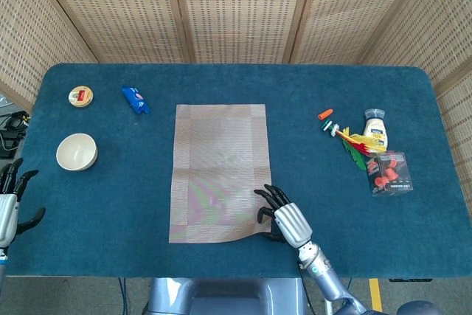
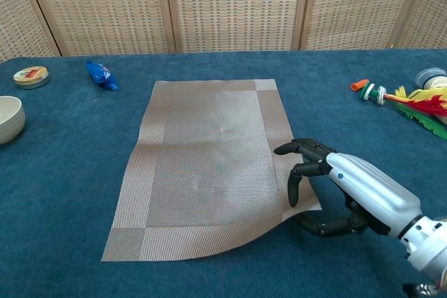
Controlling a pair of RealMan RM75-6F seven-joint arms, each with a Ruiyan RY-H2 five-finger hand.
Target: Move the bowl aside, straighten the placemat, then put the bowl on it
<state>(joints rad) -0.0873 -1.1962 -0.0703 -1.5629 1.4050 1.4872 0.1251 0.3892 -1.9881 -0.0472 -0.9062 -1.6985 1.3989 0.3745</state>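
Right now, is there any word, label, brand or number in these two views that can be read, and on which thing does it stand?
None can be read.
Round tin: red mark on lid, too small.
Blue packet: printing blurred.
Squeeze bottle: label too small.
Red package: nothing legible.
Placemat, bowl: no text.

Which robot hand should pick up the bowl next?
Probably the left hand: it hangs open at the table's left edge, near the bowl. The right hand is busy at the placemat's near right corner, far from the bowl.
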